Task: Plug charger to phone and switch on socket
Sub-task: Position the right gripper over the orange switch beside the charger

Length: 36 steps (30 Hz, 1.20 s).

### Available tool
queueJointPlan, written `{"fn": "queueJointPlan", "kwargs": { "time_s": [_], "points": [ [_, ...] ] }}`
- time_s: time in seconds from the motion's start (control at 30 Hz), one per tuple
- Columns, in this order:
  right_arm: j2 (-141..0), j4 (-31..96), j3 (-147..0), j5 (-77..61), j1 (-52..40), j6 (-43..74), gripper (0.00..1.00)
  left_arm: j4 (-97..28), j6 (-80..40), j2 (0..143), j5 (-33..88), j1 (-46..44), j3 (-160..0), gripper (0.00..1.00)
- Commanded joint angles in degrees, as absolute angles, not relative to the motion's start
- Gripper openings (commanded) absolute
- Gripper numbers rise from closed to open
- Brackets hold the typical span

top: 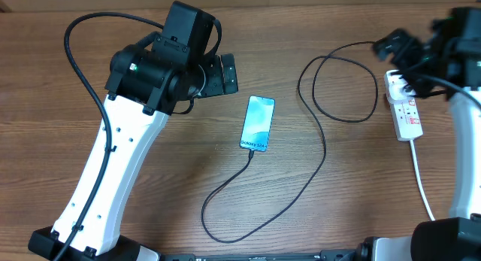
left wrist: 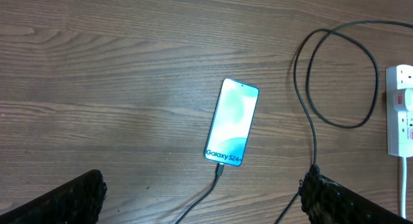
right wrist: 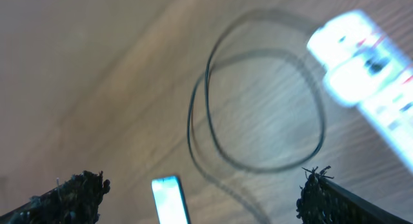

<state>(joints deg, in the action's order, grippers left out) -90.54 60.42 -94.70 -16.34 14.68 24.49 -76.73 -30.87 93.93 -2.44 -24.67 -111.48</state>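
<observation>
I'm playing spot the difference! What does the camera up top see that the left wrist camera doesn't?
Only the overhead view shows the white-and-black left arm and right arm, and the low bend of the thin black charger cable. Only the left wrist view shows the left claw from behind, its black fingertips spread wide. Both show that cable reaching a short edge of the slim phone with the lit blue screen, the white rectangular power strip and the brown wooden table.
</observation>
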Motion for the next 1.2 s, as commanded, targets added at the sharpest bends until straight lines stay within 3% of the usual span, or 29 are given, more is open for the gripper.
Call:
{"fn": "queueJointPlan", "kwargs": {
  "time_s": [0.0,0.37,0.67,1.17],
  "points": [
    [-90.48,60.69,-97.62,-18.17,20.18,20.82,1.00,-76.66,-29.58,94.41,-3.40,-24.77,-111.90,1.00],
    [-104.68,62.19,-98.45,-28.18,34.00,4.86,1.00,-76.66,-29.58,94.41,-3.40,-24.77,-111.90,1.00],
    [-114.78,56.18,-98.43,-27.73,33.76,2.44,1.00,-76.66,-29.58,94.41,-3.40,-24.77,-111.90,1.00],
    [-119.24,53.58,-98.15,-22.06,29.93,0.34,1.00,-76.66,-29.58,94.41,-3.40,-24.77,-111.90,0.99]
  ]
}}
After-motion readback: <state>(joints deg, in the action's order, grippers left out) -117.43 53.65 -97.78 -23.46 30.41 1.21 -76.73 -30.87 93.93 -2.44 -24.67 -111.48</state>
